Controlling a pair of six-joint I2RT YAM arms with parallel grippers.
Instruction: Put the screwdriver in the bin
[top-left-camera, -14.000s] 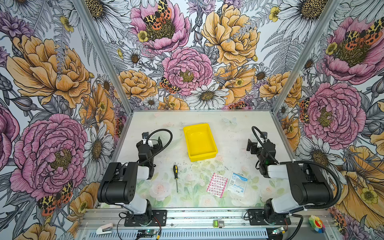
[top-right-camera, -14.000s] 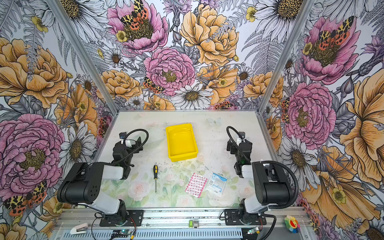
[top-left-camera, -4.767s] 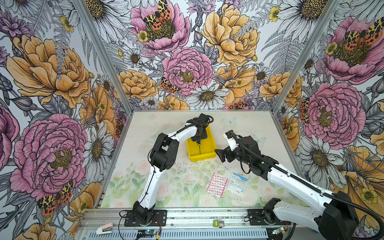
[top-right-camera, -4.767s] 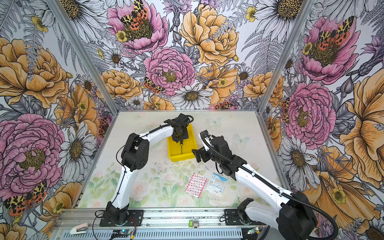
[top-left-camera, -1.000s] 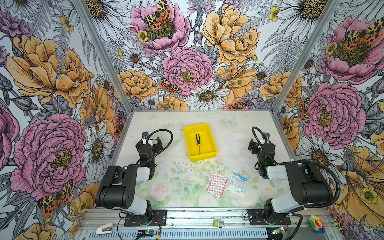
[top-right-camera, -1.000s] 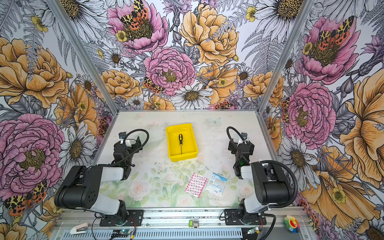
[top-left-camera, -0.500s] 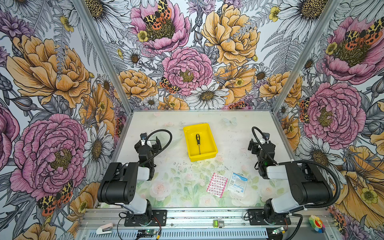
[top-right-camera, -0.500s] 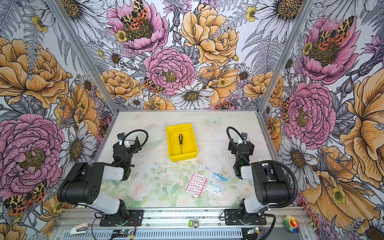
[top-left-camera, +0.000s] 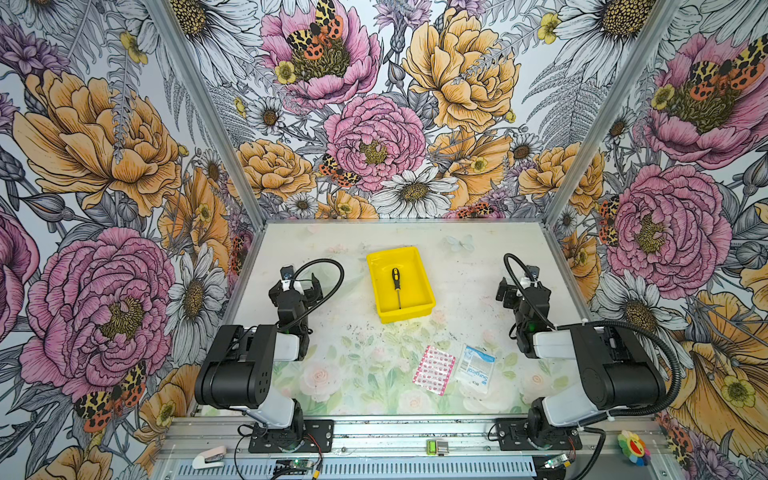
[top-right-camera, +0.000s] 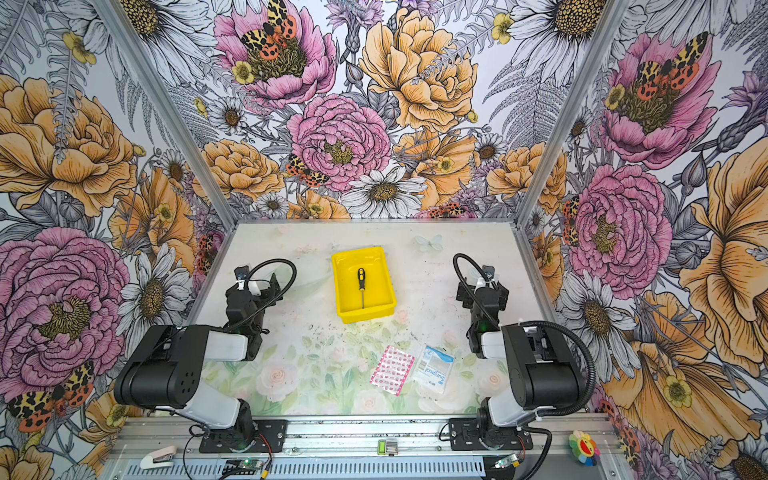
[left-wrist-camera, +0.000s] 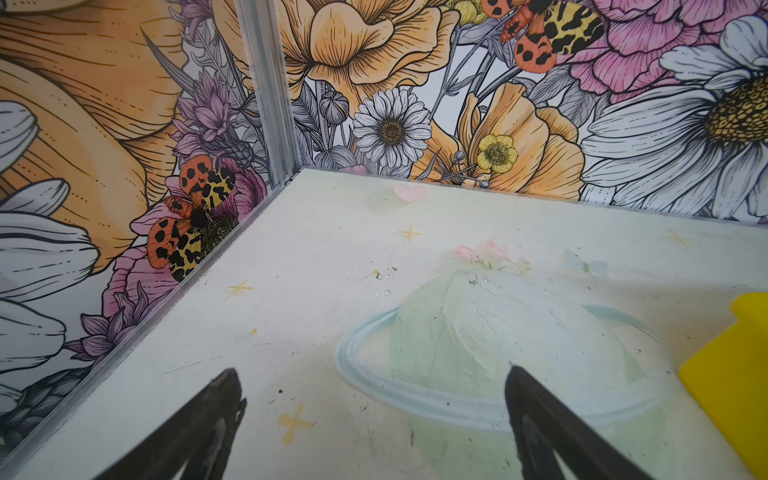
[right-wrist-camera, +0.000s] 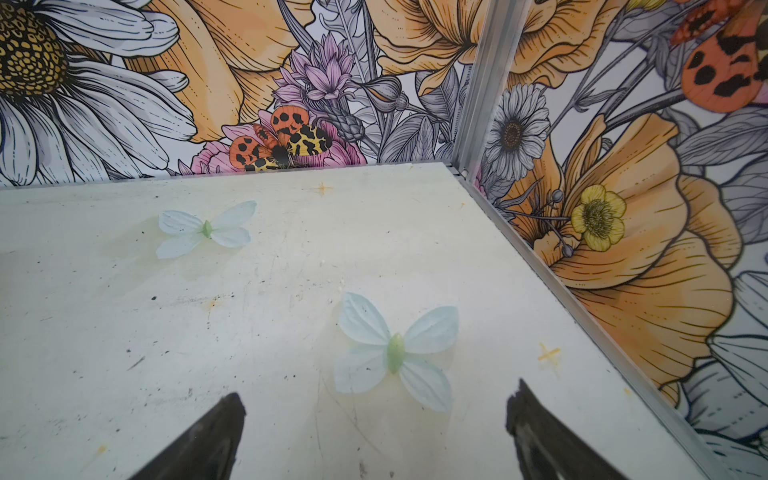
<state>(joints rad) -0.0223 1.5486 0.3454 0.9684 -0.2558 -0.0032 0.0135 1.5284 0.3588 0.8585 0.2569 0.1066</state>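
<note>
Screwdriver (top-left-camera: 397, 286) lies in bin (top-left-camera: 405, 316); left arm (top-left-camera: 249, 368), right arm (top-left-camera: 611, 368) folded.

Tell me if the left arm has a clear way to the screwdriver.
Probably yes: the screwdriver lies uncovered in the open bin, the left gripper is open, and nothing stands between them.

The white packet (top-left-camera: 475, 369) reads "Surgical".

Open table (top-left-camera: 353, 332) between folded left arm (top-left-camera: 249, 361) and right arm (top-left-camera: 602, 361); only the bin (top-left-camera: 405, 316) and two packets (top-left-camera: 434, 370) obstruct.
</note>
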